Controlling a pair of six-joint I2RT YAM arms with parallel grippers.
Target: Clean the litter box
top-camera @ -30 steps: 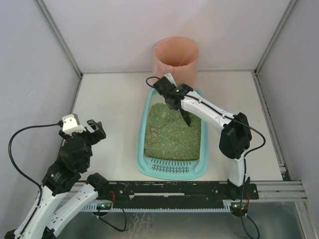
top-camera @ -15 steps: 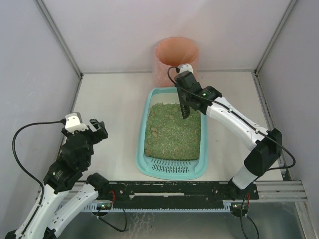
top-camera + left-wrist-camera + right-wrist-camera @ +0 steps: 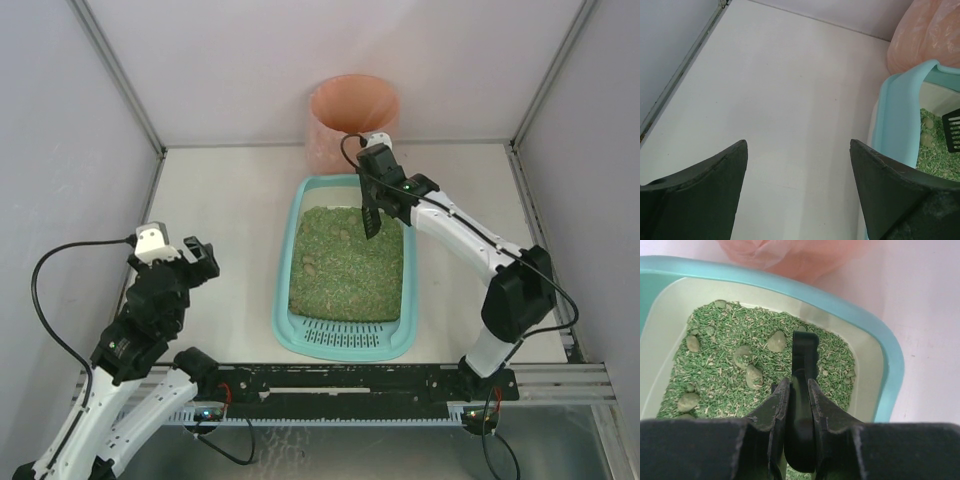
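The teal litter box [image 3: 283,312] lies mid-table, filled with green granules [image 3: 345,270] and several grey-green clumps [image 3: 754,376], its slotted grate [image 3: 345,336] at the near end. My right gripper [image 3: 370,205] is shut on the handle of a black slotted scoop [image 3: 369,217] and holds it over the box's far end; in the right wrist view the scoop [image 3: 802,370] points down at the granules between the fingers [image 3: 774,412]. My left gripper [image 3: 796,147] is open and empty over bare table left of the box [image 3: 895,125].
A round pink-orange bin [image 3: 353,118] stands just behind the litter box, also seen in the right wrist view [image 3: 795,255] and left wrist view [image 3: 927,35]. Grey enclosure walls surround the table on three sides.
My right gripper shifted slightly and turned the scoop over the box's far end, near the bin. My left gripper shifted slightly toward the box.
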